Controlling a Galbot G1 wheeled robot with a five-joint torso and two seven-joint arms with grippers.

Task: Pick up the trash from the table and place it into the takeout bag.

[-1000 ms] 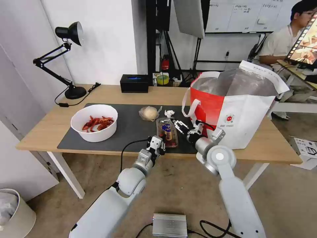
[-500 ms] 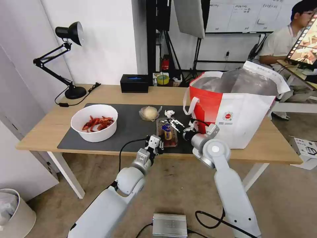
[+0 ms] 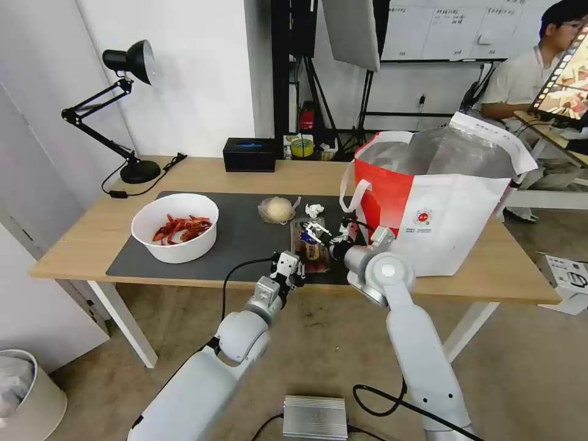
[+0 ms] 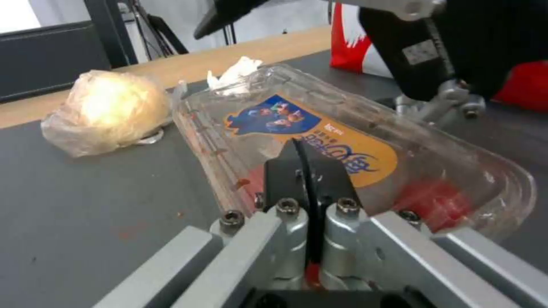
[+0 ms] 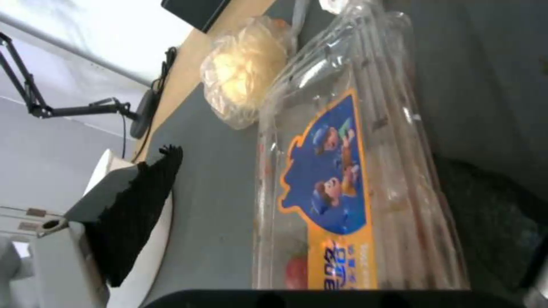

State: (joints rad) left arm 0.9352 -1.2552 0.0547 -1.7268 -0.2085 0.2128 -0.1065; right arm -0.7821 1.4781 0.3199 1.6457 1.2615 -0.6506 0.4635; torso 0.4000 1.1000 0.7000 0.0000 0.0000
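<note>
The clear clamshell box (image 3: pixel 309 245) with a blue-and-orange label lies on the dark mat near the table's front edge. My right gripper (image 3: pixel 315 231) hangs open over it, and the box (image 5: pixel 348 179) lies between its fingers (image 5: pixel 140 205). At the box's near left corner, my left gripper (image 3: pixel 288 267) is shut, fingertips (image 4: pixel 305 169) against the box's rim (image 4: pixel 228 141). The white bowl of red shells (image 3: pixel 175 227) stands at the mat's left. Behind the box lie the clear bag with a beige lump (image 3: pixel 277 209) and the crumpled tissue (image 3: pixel 314 210). The red-and-white takeout bag (image 3: pixel 441 202) stands open on the right.
A black rectangular box (image 3: pixel 248 154) and a black desk lamp (image 3: pixel 125 110) stand at the back of the light-wood table (image 3: pixel 79 239). The takeout bag's white handle (image 3: pixel 354 199) hangs close beside my right arm. A grey box (image 3: pixel 315 417) lies on the floor below.
My right gripper has moved left, from beside the takeout bag to over the clamshell box. The left arm has stayed put.
</note>
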